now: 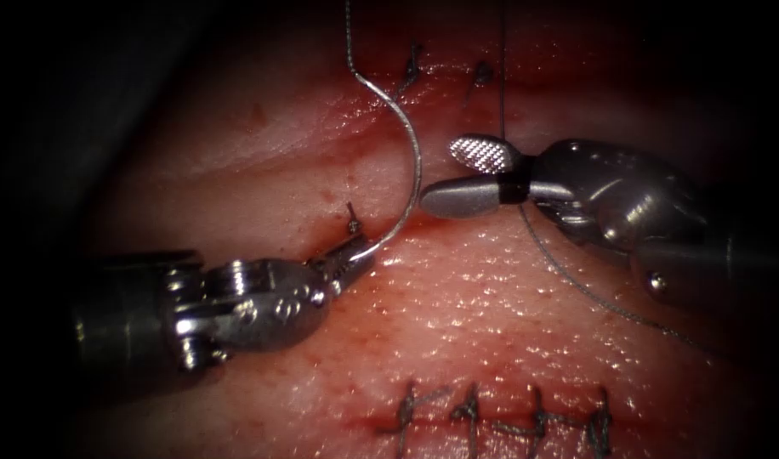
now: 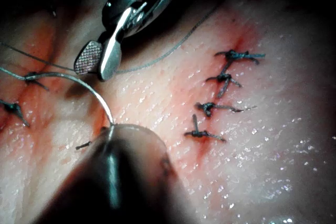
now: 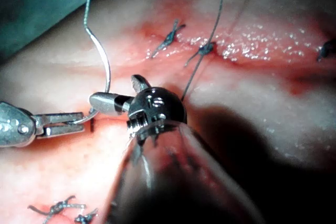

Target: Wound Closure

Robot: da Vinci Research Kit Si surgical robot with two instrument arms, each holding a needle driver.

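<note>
A: Needle (image 1: 404,136) first. Where is it, and what holds it?

B: Left tool (image 1: 353,257) has its jaws clamped on the needle near one end. From that grip the curve rises toward 12 o'clock, clear of the tissue (image 1: 491,306); I see no part of it buried. Thread (image 1: 349,34) leaves its upper end and runs out at 12 o'clock.

A: Which end is gripped?

B: The end opposite the thread. The point itself is hidden at the jaws.

A: Right tool (image 1: 457,176)?

B: Jaws apart, holding nothing. The lower jaw's tip sits just beside the needle's mid-curve, at its 3 o'clock; touching or not, I cannot tell. A second run of thread (image 1: 577,280) trails under this tool toward 4 o'clock.

A: Cut (image 1: 368,234)?

B: Runs across between the two tools, red fluid (image 1: 347,183) along its edges. The left tool grips the needle right at it. A short thread end (image 1: 352,218) stands up at the tool's 12 o'clock.

A: Other stitches?

B: Row of four (image 1: 500,416) at 6 o'clock, two knots (image 1: 445,72) at 12 o'clock.
</note>
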